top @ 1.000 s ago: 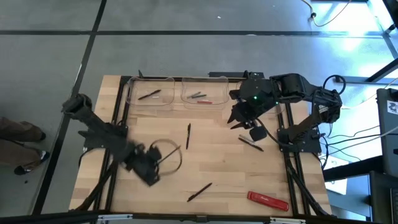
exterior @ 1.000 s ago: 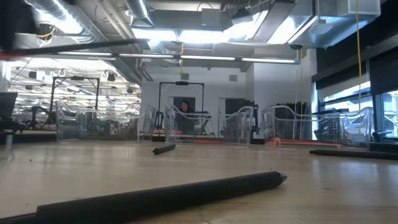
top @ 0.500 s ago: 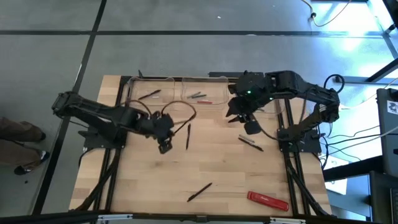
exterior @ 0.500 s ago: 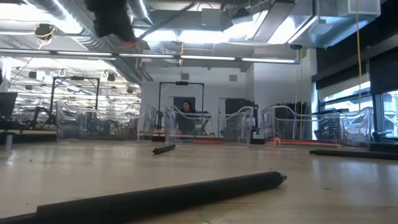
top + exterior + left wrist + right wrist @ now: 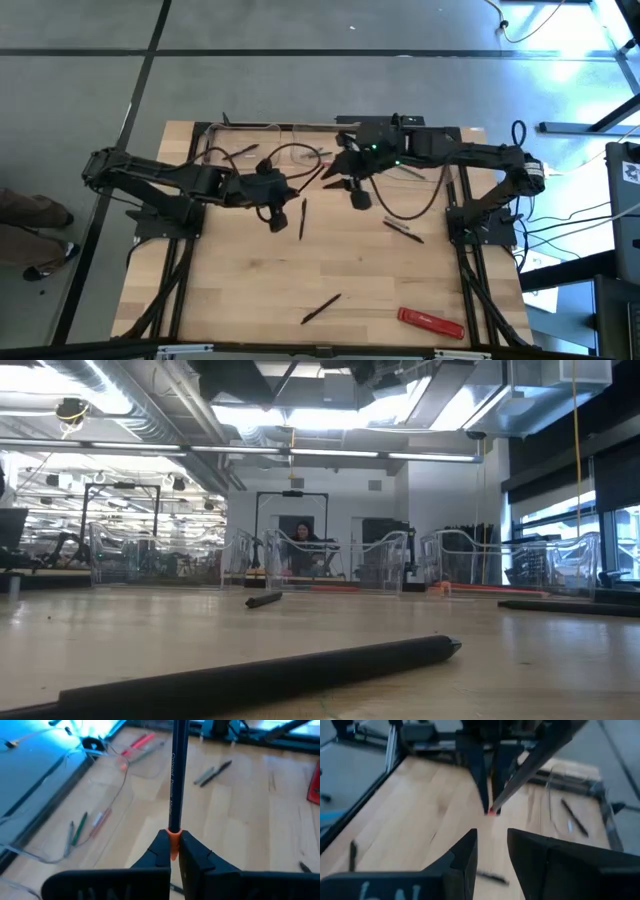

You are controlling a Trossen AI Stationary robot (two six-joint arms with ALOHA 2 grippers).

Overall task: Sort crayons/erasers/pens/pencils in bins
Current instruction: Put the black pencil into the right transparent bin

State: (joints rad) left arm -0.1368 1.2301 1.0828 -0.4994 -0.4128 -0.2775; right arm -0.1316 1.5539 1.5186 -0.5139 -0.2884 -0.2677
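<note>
The step in hand looks like a pass between the arms over the middle of the table (image 5: 250, 300). The left fingers (image 5: 173, 845) are pinched shut on the orange-banded end of a held coloured pencil. The pencil sticks out towards the right fingers (image 5: 491, 847), which stand open and apart from it, holding nothing. To do the pass well, I would bring the right fingers around the shaft, well up from the left grip. They should shut squarely across the shaft, and the left should let go only once they are firmly closed. The pencil is thin and smooth, so a pinch near its tip could let it swing or slip out. The drop should then be made low over the bin on the right arm's side. By count, four pens show, plus the held pencil. The pencil is in the air between the arms. Three lie loose on the table: a centre pen (image 5: 302, 218) just beside the left fingers, a near pen (image 5: 321, 308) towards the front edge, and a right pen (image 5: 403, 230). The fourth, a binned pen (image 5: 240, 152), lies in the left bin (image 5: 210, 160). The middle bin (image 5: 300, 135) holds a few red and green sticks, too small to count. The third bin is mostly hidden under the right arm. One red bar (image 5: 431, 322) lies near the front right corner.
</note>
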